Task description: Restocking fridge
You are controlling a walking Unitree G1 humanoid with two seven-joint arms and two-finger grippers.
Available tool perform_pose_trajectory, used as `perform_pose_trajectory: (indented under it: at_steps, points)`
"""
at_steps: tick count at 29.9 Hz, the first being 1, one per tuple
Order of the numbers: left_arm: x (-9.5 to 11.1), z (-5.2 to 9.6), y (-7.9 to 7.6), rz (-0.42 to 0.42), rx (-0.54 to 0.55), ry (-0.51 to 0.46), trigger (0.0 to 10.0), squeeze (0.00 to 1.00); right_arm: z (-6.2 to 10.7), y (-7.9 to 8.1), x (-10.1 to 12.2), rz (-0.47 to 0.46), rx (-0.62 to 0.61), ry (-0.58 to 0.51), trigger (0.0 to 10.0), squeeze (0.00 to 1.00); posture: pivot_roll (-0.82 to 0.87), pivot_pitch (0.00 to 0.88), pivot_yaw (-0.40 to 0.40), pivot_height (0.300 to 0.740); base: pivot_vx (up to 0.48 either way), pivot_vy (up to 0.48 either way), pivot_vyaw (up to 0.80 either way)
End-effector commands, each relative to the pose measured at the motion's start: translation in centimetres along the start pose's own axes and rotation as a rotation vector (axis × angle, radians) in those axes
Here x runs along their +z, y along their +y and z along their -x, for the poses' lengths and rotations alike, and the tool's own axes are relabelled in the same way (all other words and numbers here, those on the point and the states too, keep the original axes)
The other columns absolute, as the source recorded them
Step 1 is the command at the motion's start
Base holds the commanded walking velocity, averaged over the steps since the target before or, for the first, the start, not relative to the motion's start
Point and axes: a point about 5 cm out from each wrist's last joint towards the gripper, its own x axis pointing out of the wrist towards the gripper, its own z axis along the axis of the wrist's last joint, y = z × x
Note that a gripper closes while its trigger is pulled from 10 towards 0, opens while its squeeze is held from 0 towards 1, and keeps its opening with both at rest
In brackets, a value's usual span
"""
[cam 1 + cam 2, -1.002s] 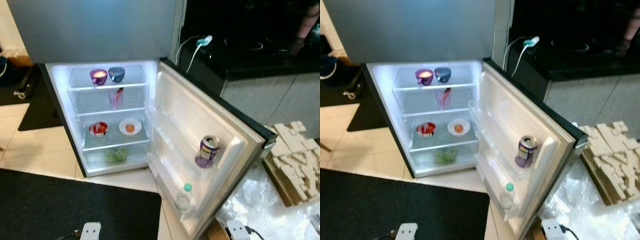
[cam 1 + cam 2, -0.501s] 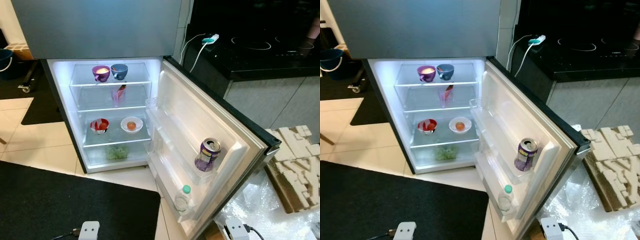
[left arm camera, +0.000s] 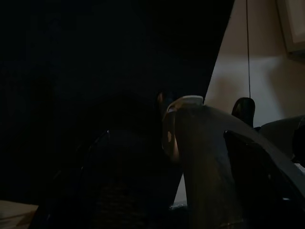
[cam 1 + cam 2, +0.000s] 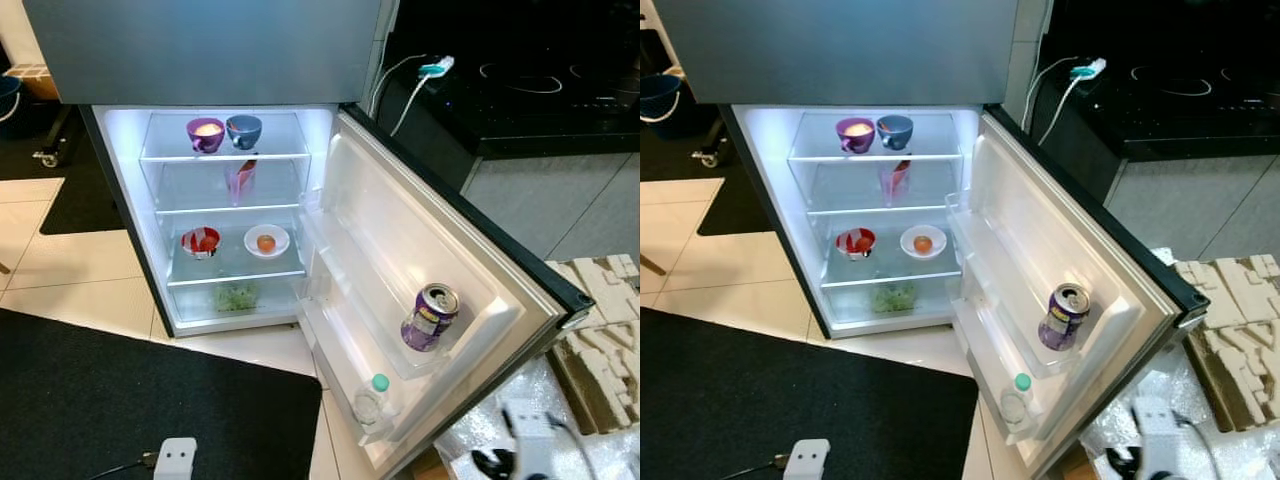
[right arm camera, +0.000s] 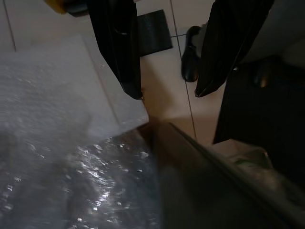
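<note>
Right gripper [image 5: 169, 93] hangs with its two black fingers spread apart and empty, low over crinkled clear plastic sheeting [image 5: 62, 157] on the tiled floor by the foot of the fridge door, on the move. From the left wrist view, very dark, the left gripper seems to grip a tall cup or bottle with a pale rim, probably the next thing to stock; I cannot tell how its fingers sit. From the head views, the fridge [image 4: 225, 210] stands lit and open, its door [image 4: 430, 260] swung wide to give access. A purple drinks can [image 4: 430, 317] leans in a door bin, a green-capped bottle [image 4: 368, 400] stands below it, and two cups [image 4: 224, 132] sit on the top shelf. No label is readable.
</note>
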Motion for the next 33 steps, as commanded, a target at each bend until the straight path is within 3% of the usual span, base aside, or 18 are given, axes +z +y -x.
perform_pose_trajectory:
  at_steps: [1, 5, 6, 7, 11, 12, 15, 20, 23, 33]
  points:
    - [-0.5, 0.2, 0.4, 0.015, 0.008, 0.007, 10.0, 0.0, 0.4, -0.7, -0.2, -0.012, -0.03, -0.003, 10.0, 0.0, 0.03, 0.0, -0.053, 0.74, 0.0, 0.0, 0.0]
    - [-0.5, 0.2, 0.2, 0.028, -0.002, -0.001, 10.0, 0.0, 1.6, -3.3, 0.2, -0.039, -0.155, -0.031, 10.0, 0.0, 0.03, 0.0, -0.053, 0.74, 0.0, 0.0, 0.0]
    - [-0.5, 0.2, 0.2, 0.028, -0.002, -0.001, 10.0, 0.0, 1.6, -3.3, 0.2, -0.039, -0.155, -0.031, 10.0, 0.0, 0.03, 0.0, -0.053, 0.74, 0.0, 0.0, 0.0]
    - [-0.5, 0.2, 0.2, 0.029, -0.006, -0.002, 10.0, 0.0, 2.2, -4.8, 1.2, -0.094, -0.222, -0.098, 10.0, 0.0, 0.03, 0.0, -0.053, 0.74, 0.0, 0.0, 0.0]
    - [-0.5, 0.2, 0.1, 0.028, -0.009, -0.002, 10.0, 0.0, 2.6, -5.7, 2.6, -0.174, -0.238, -0.19, 10.0, 0.0, 0.03, 0.0, -0.05, 0.74, 0.0, 0.0, 0.0]
    - [-0.5, 0.2, 0.1, 0.027, -0.012, -0.001, 10.0, 0.0, 2.9, -6.4, 4.4, -0.272, -0.215, -0.307, 10.0, 0.0, 0.03, 0.0, -0.051, 0.74, 0.0, 0.0, 0.0]
    - [-0.5, 0.2, 0.1, 0.026, -0.014, 0.0, 10.0, 0.0, 3.1, -6.7, 5.9, -0.327, -0.181, -0.393, 10.0, 0.0, 0.03, 0.0, -0.05, 0.74, 0.0, 0.0, 0.0]
    - [-0.6, 0.2, 0.1, 0.025, -0.02, 0.002, 10.0, 0.0, 3.2, -6.8, 9.0, -0.377, -0.09, -0.544, 10.0, 0.0, 0.03, 0.0, -0.05, 0.74, 0.0, 0.0, 0.0]
    - [-0.7, 0.2, 0.0, 0.025, -0.023, 0.004, 10.0, 0.0, 3.2, -6.6, 9.9, -0.375, -0.056, -0.578, 10.0, 0.0, 0.03, 0.0, -0.049, 0.74, 0.0, 0.0, 0.0]
    - [-0.8, 0.2, -0.1, 0.023, -0.034, 0.01, 10.0, 0.0, 2.2, -3.9, 11.7, -0.264, 0.194, -0.598, 10.0, 0.0, 0.03, 0.0, -0.049, 0.74, 0.0, 0.0, 0.0]
